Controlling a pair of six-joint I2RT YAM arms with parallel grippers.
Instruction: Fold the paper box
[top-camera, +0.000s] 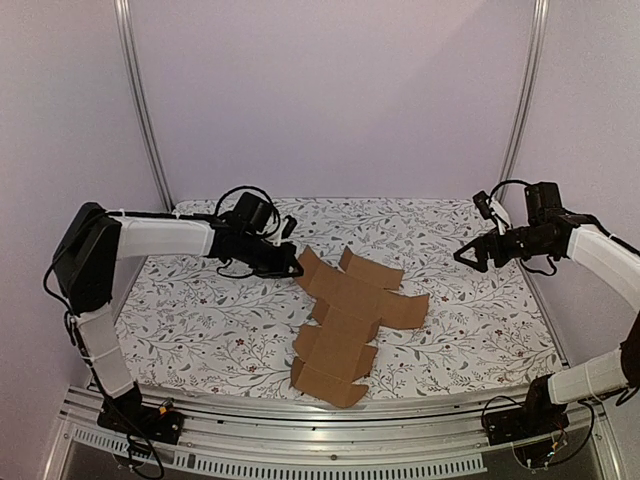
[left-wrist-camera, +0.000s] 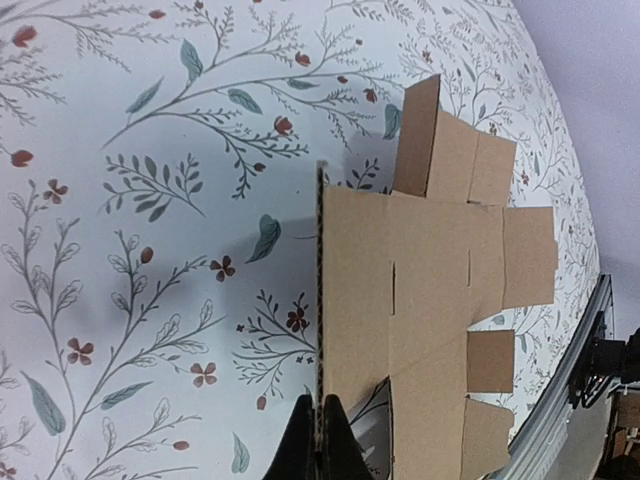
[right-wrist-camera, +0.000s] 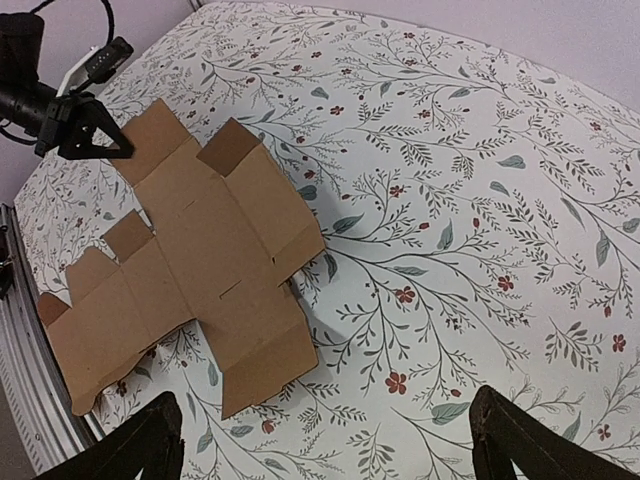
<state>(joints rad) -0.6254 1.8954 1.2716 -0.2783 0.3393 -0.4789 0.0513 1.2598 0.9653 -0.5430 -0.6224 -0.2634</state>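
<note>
Cardboard, plain brown and unmarked: the paper box (top-camera: 350, 320) is lying as a flat cross-shaped blank in the middle of the flowery bench (top-camera: 200, 310), stretching from the far left down toward the near edge. None of its panels are standing up as walls yet, so I'm reckoning the folding is barely getting going.

The left fingers (top-camera: 290, 267) are pinching together on the flap at the far-left end. In the left wrist view the thin edge of that flap is sitting right between them, and it's looking tipped up off the bench. I can't really tell how steeply, since that corner is coming out tiny in the overhead view. The right fingers (top-camera: 475, 247) are hanging spread wide over the right side of the bench, gripping nothing and staying well apart from the sheet.

Handling-wise, I'm guessing this thing is going to be very light, fairly stiff across each panel and happy to bend along the creases. Being that light, it's probably going to be sliding around whenever just one flap is getting pushed, so something should be pinning a middle panel down while a side is coming up. The flat middle isn't offering anything to grab. The flap edges are the place to be taking hold, pinched edge-on close to a crease. Squeezing hard risks denting the board.
</note>
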